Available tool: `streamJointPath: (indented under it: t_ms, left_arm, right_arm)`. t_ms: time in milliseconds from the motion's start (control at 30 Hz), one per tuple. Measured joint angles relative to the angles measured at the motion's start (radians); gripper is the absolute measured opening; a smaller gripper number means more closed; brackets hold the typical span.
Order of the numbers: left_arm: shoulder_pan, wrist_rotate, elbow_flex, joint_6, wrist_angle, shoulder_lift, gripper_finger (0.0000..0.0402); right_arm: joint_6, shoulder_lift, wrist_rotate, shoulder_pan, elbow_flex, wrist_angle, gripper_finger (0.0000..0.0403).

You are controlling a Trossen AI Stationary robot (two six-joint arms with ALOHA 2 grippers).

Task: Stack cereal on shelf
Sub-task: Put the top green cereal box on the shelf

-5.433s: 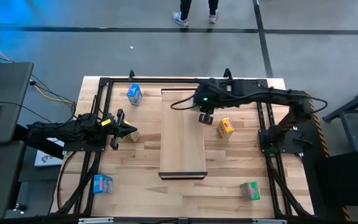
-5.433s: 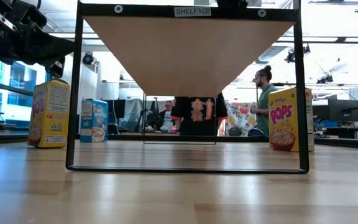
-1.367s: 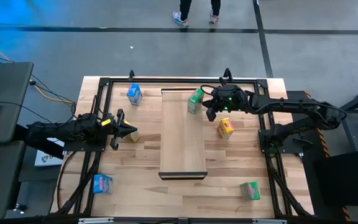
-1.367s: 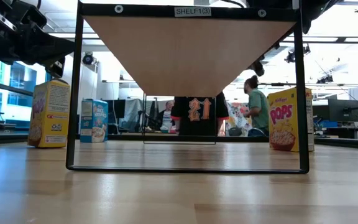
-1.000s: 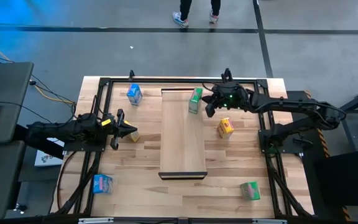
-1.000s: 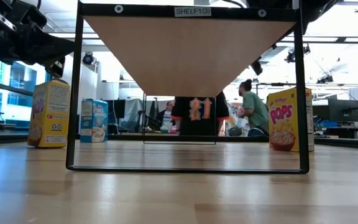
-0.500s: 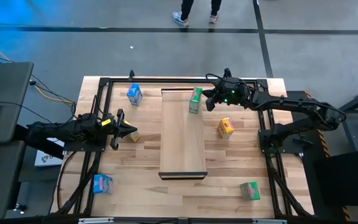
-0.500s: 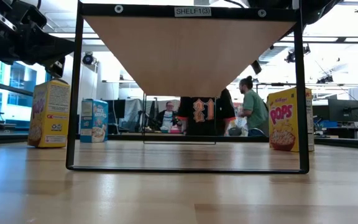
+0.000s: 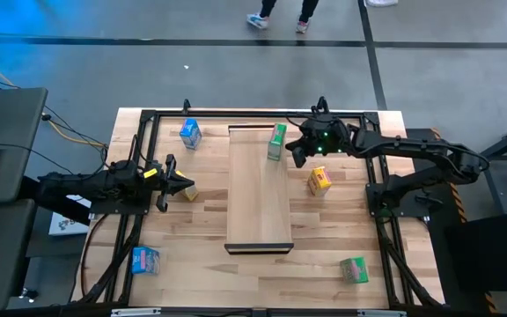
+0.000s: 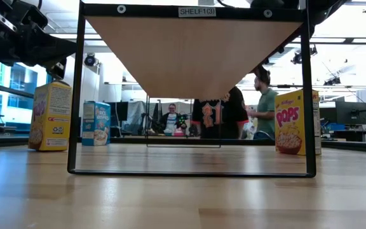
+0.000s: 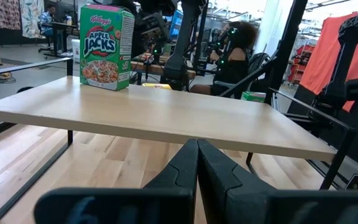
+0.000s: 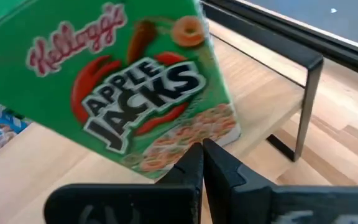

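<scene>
A green cereal box (image 9: pixel 276 141) stands upright on the far right corner of the light-wood shelf (image 9: pixel 259 198); the left wrist view shows this green box (image 11: pixel 106 46) on the shelf top (image 11: pixel 166 118). My right gripper (image 9: pixel 295 152) is shut just right of the box, and its shut fingers (image 12: pixel 202 158) point at the printed front (image 12: pixel 135 93). My left gripper (image 9: pixel 180 186) waits shut left of the shelf, beside a yellow box (image 9: pixel 189 193) standing on the table. The fingers of the left gripper (image 11: pixel 197 163) close on nothing. My right gripper's shut fingertips stand at the lower edge of the green box's printed front (image 12: pixel 169 146), slanting down from the table's right side. I cannot tell whether they touch it. The box stands on its base on the shelf.
On the tabletop lie a blue box (image 9: pixel 190 133) far left, another blue box (image 9: pixel 145 260) near left, a yellow box (image 9: pixel 319 180) right of the shelf and a green box (image 9: pixel 353 269) near right. A black frame (image 9: pixel 148 119) rings the table. People move beyond the far edge.
My right gripper has shut and come lower beside the green box. The box has come into view on the shelf.
</scene>
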Motion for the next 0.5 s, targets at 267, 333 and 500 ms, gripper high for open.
streamJointPath:
  t_ms: [267, 333, 500]
  left_arm:
    - [0.000, 0.000, 0.000, 0.000, 0.000, 0.000, 0.0000]
    - [0.000, 0.000, 0.000, 0.000, 0.000, 0.000, 0.0000]
    - [0.000, 0.000, 0.000, 0.000, 0.000, 0.000, 0.0000]
  right_arm:
    - [0.025, 0.000, 0.024, -0.001, 0.000, 0.074, 0.0000]
    - [0.037, 0.000, 0.025, -0.001, 0.000, 0.099, 0.0000]
    - [0.043, 0.000, 0.040, -0.001, 0.000, 0.131, 0.0000]
